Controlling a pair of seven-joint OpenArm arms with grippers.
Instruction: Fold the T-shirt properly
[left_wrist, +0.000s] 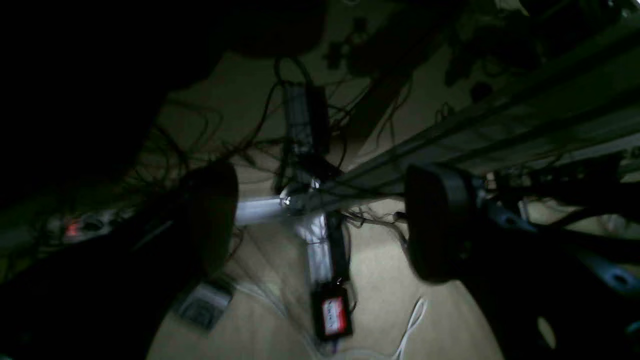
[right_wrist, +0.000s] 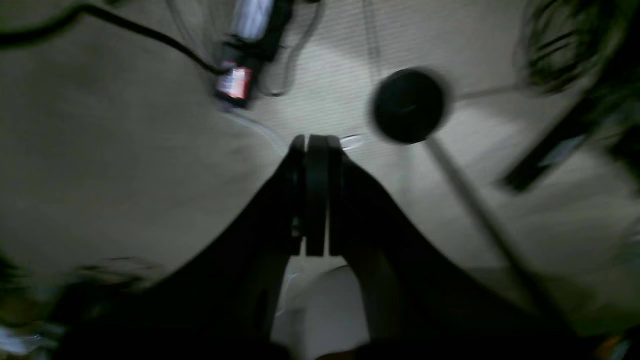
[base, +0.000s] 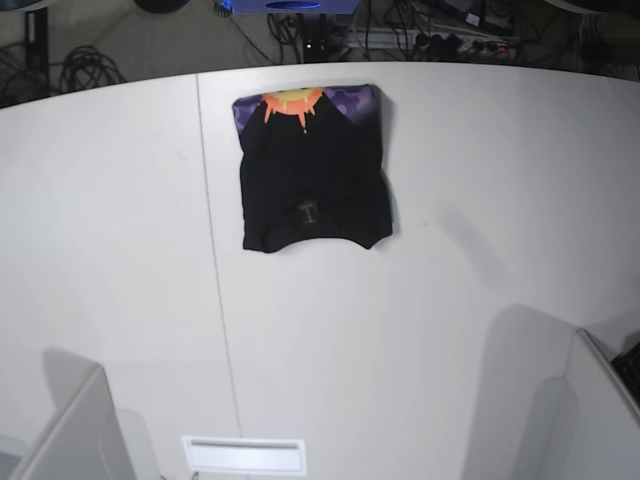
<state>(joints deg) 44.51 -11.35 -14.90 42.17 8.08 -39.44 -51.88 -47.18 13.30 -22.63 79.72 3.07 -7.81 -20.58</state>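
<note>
The black T-shirt (base: 313, 185) lies folded into a compact rectangle on the far middle of the white table (base: 450, 300), with a strip of its purple, orange and yellow print showing along its far edge. Neither arm shows in the base view. In the left wrist view my left gripper (left_wrist: 325, 225) is open and empty, its dark fingers (left_wrist: 440, 225) spread wide and facing a dim floor. In the right wrist view my right gripper (right_wrist: 317, 150) is shut with nothing between its fingers, also facing the floor. The T-shirt does not show in either wrist view.
A seam (base: 215, 290) runs down the table to the shirt's left. Cables (base: 80, 65) lie behind the far edge. White panels (base: 70, 440) stand at the near corners. The floor holds tangled wires (left_wrist: 300, 125), a red-labelled box (left_wrist: 332, 312) and a round black base (right_wrist: 407, 105).
</note>
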